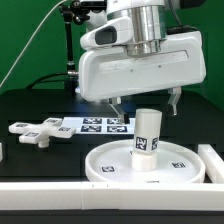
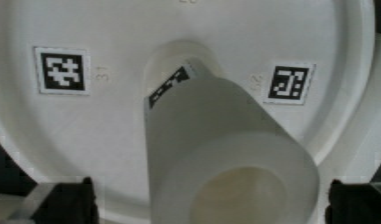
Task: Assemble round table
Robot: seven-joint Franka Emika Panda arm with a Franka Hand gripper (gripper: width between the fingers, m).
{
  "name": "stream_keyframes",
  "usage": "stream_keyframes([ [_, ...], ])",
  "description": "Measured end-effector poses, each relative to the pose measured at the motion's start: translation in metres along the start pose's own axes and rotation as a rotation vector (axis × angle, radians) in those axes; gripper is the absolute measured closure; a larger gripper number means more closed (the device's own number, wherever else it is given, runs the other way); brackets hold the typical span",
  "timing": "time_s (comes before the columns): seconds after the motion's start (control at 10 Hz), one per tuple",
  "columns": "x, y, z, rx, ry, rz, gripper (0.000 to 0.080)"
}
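The round disc lies flat on the black table with its rim up. The short cylinder leg stands on the disc's central hub, a tag on its side. The cross-shaped foot lies loose at the exterior view's left. My gripper hangs open just above the leg's top, a finger on each side, touching nothing. In the wrist view the leg rises from the disc toward the camera. The gripper is open, and its dark fingertips stand clear of the leg.
The marker board lies behind the disc. Long white bars run along the front and the exterior view's right of the work area. A black stand rises at the back.
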State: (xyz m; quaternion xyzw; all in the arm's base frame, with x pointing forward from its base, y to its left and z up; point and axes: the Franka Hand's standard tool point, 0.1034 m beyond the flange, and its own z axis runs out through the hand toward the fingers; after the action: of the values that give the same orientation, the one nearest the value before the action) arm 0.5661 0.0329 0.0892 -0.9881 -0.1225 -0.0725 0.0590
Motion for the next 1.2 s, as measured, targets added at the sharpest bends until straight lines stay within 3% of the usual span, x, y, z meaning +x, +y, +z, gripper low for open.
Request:
stream_keyframes([
  [0.4,-0.0004,0.0024,-0.0002,-0.015,-0.007,-0.257,0.015],
  [0.5,0.0006,-0.0013,0.0012,-0.041,-0.007,-0.417,0.015],
  [0.8,-0.0015,-0.0049,0.0059,-0.064,-0.033,-0.741,0.015],
  [1.2,-0.0029,0.0018,0.0054,-0.079,-0.056,-0.918,0.015],
])
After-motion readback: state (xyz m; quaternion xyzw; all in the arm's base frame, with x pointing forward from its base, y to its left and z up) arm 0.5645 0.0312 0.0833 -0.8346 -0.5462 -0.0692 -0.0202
